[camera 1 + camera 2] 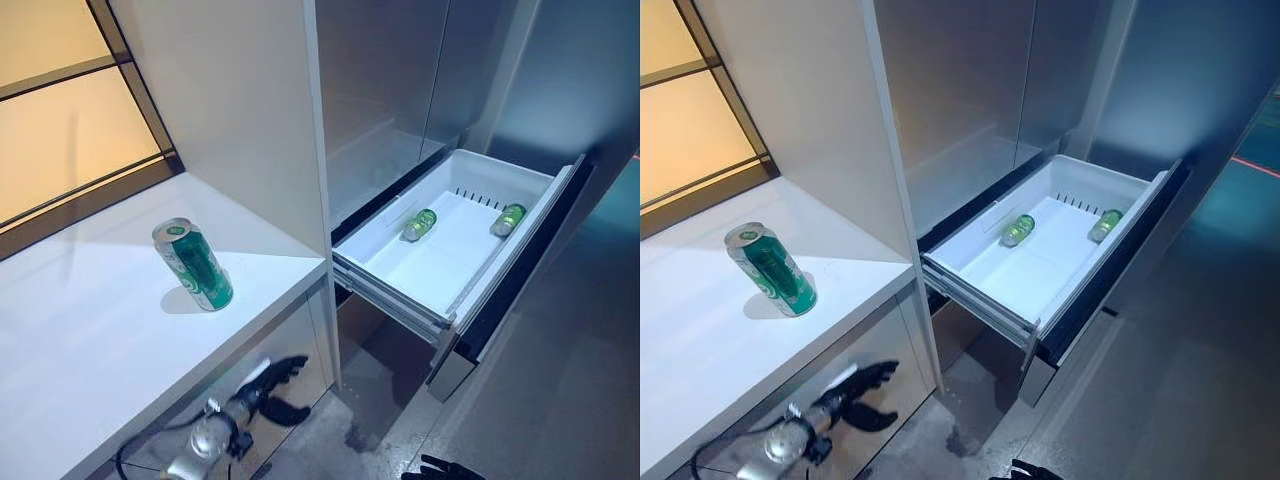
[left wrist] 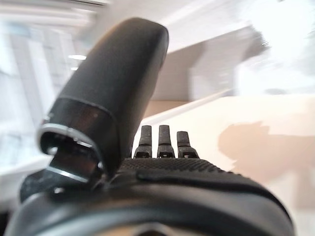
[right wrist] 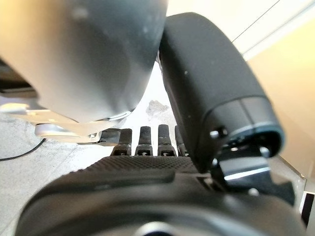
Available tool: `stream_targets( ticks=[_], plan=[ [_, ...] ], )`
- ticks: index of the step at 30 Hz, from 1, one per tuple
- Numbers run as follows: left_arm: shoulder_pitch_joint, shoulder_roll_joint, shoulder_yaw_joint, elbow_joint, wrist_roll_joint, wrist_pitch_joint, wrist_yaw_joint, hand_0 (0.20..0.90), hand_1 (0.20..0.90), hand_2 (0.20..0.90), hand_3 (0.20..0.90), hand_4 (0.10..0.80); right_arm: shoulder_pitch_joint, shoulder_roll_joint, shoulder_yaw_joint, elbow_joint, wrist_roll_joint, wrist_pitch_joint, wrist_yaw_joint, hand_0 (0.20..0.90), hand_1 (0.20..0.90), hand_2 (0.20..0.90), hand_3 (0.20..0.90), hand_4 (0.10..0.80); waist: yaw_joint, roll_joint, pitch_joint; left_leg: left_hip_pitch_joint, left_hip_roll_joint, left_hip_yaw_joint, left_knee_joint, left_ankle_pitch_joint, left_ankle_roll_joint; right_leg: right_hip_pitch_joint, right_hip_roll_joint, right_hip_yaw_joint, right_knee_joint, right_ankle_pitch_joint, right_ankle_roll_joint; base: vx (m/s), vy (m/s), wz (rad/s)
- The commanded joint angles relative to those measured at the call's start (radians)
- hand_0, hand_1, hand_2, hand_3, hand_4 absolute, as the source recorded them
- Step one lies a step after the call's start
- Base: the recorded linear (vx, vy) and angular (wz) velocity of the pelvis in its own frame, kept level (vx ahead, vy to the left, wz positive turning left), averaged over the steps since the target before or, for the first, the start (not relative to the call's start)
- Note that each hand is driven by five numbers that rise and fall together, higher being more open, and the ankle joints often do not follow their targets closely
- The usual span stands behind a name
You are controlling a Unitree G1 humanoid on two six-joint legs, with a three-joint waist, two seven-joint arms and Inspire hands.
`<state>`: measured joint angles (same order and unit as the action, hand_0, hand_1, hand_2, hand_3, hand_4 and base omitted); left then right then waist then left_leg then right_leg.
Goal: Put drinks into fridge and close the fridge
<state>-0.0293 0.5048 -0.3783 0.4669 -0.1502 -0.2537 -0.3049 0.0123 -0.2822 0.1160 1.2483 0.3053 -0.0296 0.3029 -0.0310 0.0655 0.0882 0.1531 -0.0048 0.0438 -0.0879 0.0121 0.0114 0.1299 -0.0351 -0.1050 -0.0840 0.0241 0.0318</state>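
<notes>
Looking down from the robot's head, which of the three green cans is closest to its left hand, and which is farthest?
From the left hand, low beside the counter:
1. Upright green can on the white counter.
2. Green can lying at the drawer's left side.
3. Green can lying at the drawer's right side.

A kitchen, going by the fittings: a tall steel-fronted fridge (image 1: 400, 90) with its white bottom drawer (image 1: 455, 250) pulled open, 2 green cans (image 1: 420, 224) lying inside (well apart from each other), and beside it a white counter (image 1: 110, 340) carrying 1 more green can (image 1: 193, 265) under a window (image 1: 70, 110).
</notes>
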Motion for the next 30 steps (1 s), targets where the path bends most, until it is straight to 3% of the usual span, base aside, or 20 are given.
stream_targets(
  ticks=[1,3,10,16,19,22,25,30],
  plan=[
    [-0.146,0.014,0.091,-0.227,-0.283,0.086,-0.168,0.900,0.900,0.900,0.900,0.800,-0.048,-0.017,-0.004,0.046,-0.009,-0.023,0.018,0.900,0.900,0.900,0.900,0.800,0.024,-0.009,-0.007,-0.022,-0.052,0.011,0.044,-0.091,0.026,-0.048,0.028,0.003,0.118,-0.105,0.035,0.000,0.000,0.00],
    [-0.138,0.003,0.145,-0.371,-0.420,0.174,-0.235,0.900,0.900,0.900,0.900,0.800,-0.040,-0.010,-0.014,0.052,-0.010,-0.033,0.015,0.900,0.900,0.900,0.900,0.800,0.033,-0.010,-0.009,-0.019,-0.054,0.003,0.040,-0.093,0.030,-0.043,0.029,0.004,0.115,-0.105,0.033,0.000,0.000,0.00],
    [-0.145,-0.047,0.222,-0.675,-0.835,0.274,-0.430,0.900,0.900,0.900,0.900,0.800,-0.016,0.015,-0.004,0.054,-0.013,-0.058,0.000,0.900,0.900,0.900,0.900,0.800,0.043,-0.013,-0.019,-0.004,-0.054,-0.017,0.025,-0.098,0.035,-0.030,0.034,0.005,0.113,-0.109,0.029,0.000,0.000,0.00],
    [-0.162,-0.122,0.254,-0.759,-1.157,0.317,-0.472,0.900,0.900,0.900,0.900,0.800,-0.007,0.037,0.033,0.045,-0.010,-0.058,-0.015,0.900,0.900,0.900,0.900,0.800,0.034,-0.016,-0.029,0.011,-0.053,-0.023,0.020,-0.105,0.037,-0.019,0.036,0.013,0.110,-0.116,0.025,0.010,-0.007,0.00],
    [-0.157,-0.152,0.270,-0.777,-1.239,0.273,-0.513,0.900,0.900,0.900,0.900,0.800,-0.006,0.047,0.044,0.047,-0.008,-0.057,-0.023,0.900,0.900,0.900,0.900,0.800,0.034,-0.018,-0.031,0.016,-0.053,-0.027,0.021,-0.109,0.036,-0.013,0.036,0.014,0.111,-0.120,0.021,0.000,0.000,0.00],
    [-0.156,-0.137,0.292,-0.813,-1.215,0.144,-0.537,0.900,0.900,0.900,0.900,0.800,-0.004,0.054,0.052,0.052,-0.004,-0.063,-0.029,0.900,0.900,0.900,0.900,0.800,0.038,-0.020,-0.028,0.019,-0.051,-0.030,0.023,-0.111,0.034,-0.009,0.036,0.011,0.116,-0.126,0.017,0.000,0.000,0.00],
    [-0.161,-0.111,0.317,-0.848,-1.197,0.074,-0.550,0.900,0.900,0.900,0.900,0.800,0.000,0.057,0.061,0.059,0.001,-0.073,-0.031,0.900,0.900,0.900,0.900,0.800,0.043,-0.023,-0.029,0.022,-0.050,-0.033,0.021,-0.111,0.034,-0.005,0.038,0.008,0.115,-0.129,0.014,0.000,0.000,0.00],
    [-0.186,-0.062,0.369,-0.909,-1.101,-0.068,-0.449,0.900,0.900,0.900,0.900,0.800,0.005,0.067,0.080,0.066,0.002,-0.086,-0.037,0.900,0.900,0.900,0.900,0.800,0.050,-0.027,-0.038,0.025,-0.049,-0.041,0.015,-0.112,0.032,0.002,0.042,0.006,0.109,-0.135,0.011,0.000,0.000,0.00]
  ],
)
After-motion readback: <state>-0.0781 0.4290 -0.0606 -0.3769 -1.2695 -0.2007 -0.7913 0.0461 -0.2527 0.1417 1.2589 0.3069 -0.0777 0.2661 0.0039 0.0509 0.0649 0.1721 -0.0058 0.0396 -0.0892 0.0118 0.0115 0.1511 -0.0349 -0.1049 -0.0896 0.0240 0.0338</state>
